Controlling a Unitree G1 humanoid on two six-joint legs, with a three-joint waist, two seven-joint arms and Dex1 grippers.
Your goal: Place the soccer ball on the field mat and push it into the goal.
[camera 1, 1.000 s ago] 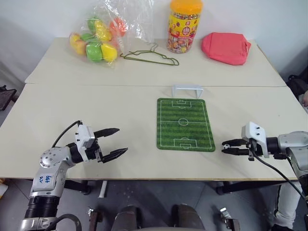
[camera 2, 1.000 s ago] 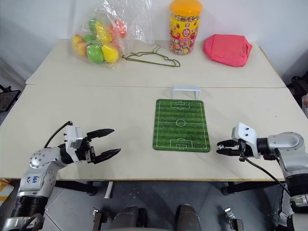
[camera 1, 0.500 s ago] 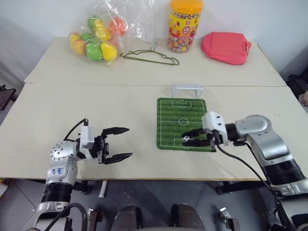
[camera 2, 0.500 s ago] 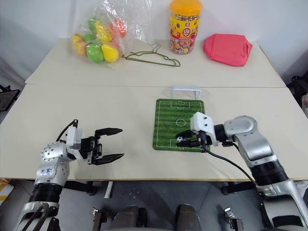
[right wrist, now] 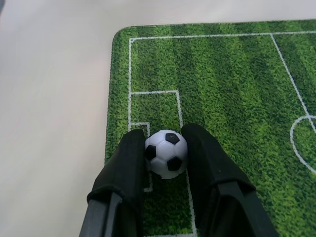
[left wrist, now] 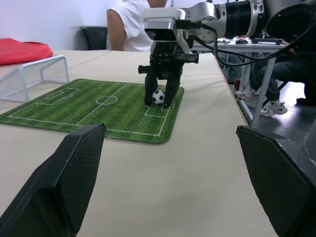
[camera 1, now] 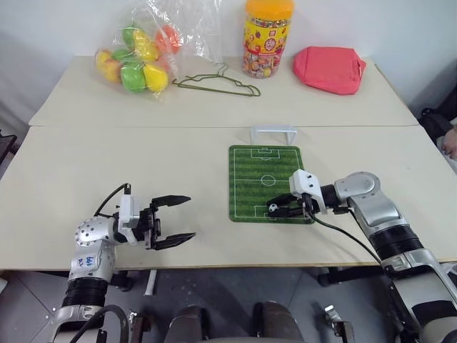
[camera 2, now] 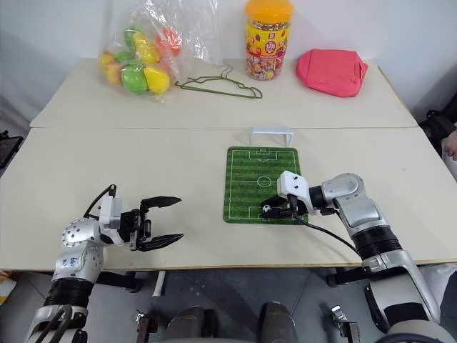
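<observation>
I've swung my right hand [camera 1: 280, 208] in from the worktop [camera 1: 143, 164] edge, and it now pinches the soccer ball [right wrist: 166, 153] low over the near end of the field mat [camera 1: 265, 182]; release comes next. The goal [camera 1: 273, 133] lies at the mat's far end. My left hand [camera 1: 173, 220] waits, fingers spread, pointing across.

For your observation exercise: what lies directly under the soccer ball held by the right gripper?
Under the soccer ball, pinched in the right gripper, lies the field mat, near its white penalty-box lines. Whether the ball touches the mat cannot be seen; the fingers cover its sides.
</observation>
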